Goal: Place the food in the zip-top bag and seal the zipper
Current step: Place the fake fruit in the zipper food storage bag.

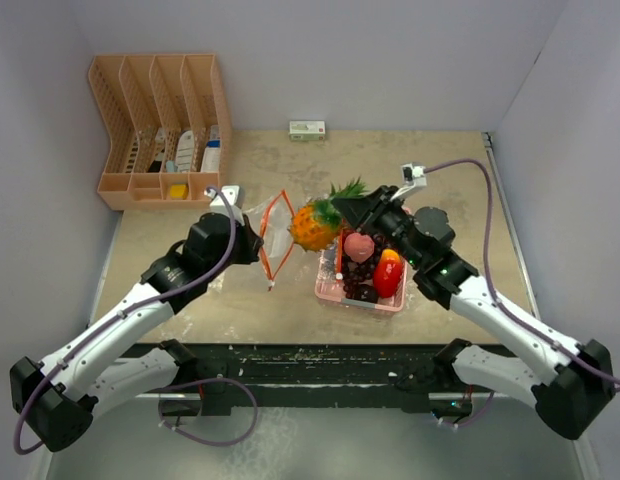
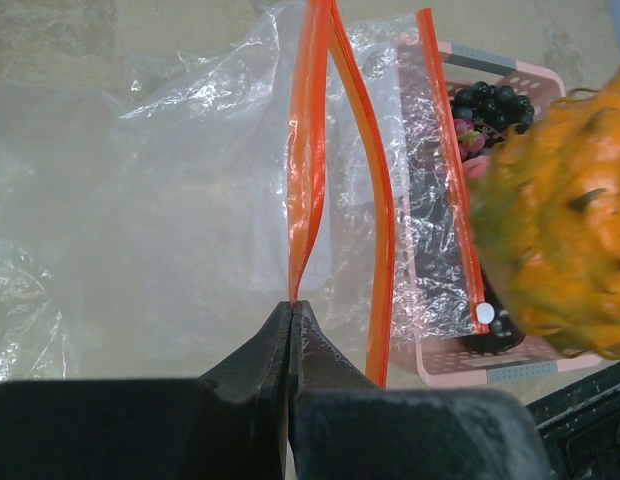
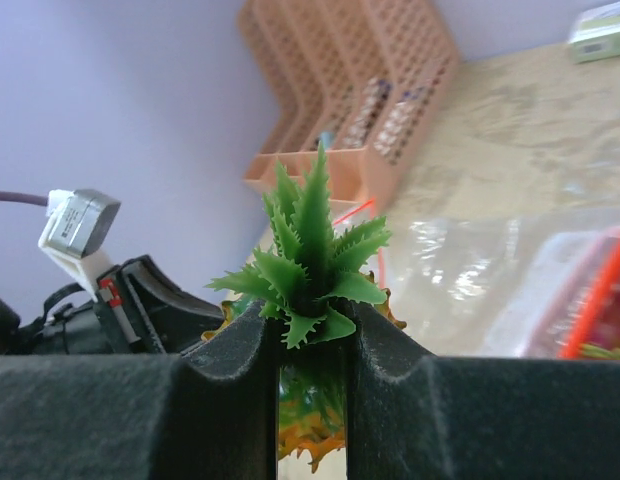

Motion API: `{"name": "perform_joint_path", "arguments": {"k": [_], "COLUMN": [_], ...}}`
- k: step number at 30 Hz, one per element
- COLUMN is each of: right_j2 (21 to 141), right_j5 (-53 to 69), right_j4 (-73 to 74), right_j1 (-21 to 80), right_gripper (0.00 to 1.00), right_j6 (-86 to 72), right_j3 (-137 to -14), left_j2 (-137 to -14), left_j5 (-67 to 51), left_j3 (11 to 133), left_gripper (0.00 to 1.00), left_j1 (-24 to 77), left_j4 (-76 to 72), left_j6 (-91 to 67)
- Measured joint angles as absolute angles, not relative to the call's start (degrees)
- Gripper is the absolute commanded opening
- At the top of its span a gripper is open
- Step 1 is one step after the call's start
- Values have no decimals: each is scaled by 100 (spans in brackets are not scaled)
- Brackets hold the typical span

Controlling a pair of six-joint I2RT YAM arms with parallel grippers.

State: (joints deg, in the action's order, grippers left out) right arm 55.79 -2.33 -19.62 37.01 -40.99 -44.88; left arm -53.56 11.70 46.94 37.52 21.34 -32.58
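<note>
The clear zip-top bag (image 1: 275,232) with an orange zipper stands at mid-table, its mouth open toward the right. My left gripper (image 1: 258,246) is shut on the bag's orange zipper edge (image 2: 308,160). My right gripper (image 1: 347,208) is shut on the green leaves (image 3: 312,250) of the orange pineapple (image 1: 314,226) and holds it in the air just right of the bag's mouth; it also shows in the left wrist view (image 2: 565,220). A pink peach (image 1: 359,246), a red and orange piece (image 1: 388,272) and dark grapes (image 1: 360,277) lie in the pink tray (image 1: 358,299).
An orange desk organizer (image 1: 162,125) with small items stands at the back left. A small white and green box (image 1: 307,129) lies at the back wall. White walls close in the table on three sides.
</note>
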Motion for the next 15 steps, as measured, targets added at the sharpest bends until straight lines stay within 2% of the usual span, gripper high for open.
{"name": "perform_joint_path", "arguments": {"k": [6,15], "right_j2": [6593,7577], "right_j5": [432,545], "right_j4": [-4040,-6407], "right_j1": [3701,3701], "right_gripper": [0,0], "right_j6": [-4989,-6211], "right_j3": [-4084,-3607], "left_j2": [-5216,-4890], "left_j5": [1059,1044], "left_j3": [4705,4716], "left_gripper": [0,0], "left_j1": [3752,3752], "left_j4": [2161,2196], "left_j6": [-3479,-3865]}}
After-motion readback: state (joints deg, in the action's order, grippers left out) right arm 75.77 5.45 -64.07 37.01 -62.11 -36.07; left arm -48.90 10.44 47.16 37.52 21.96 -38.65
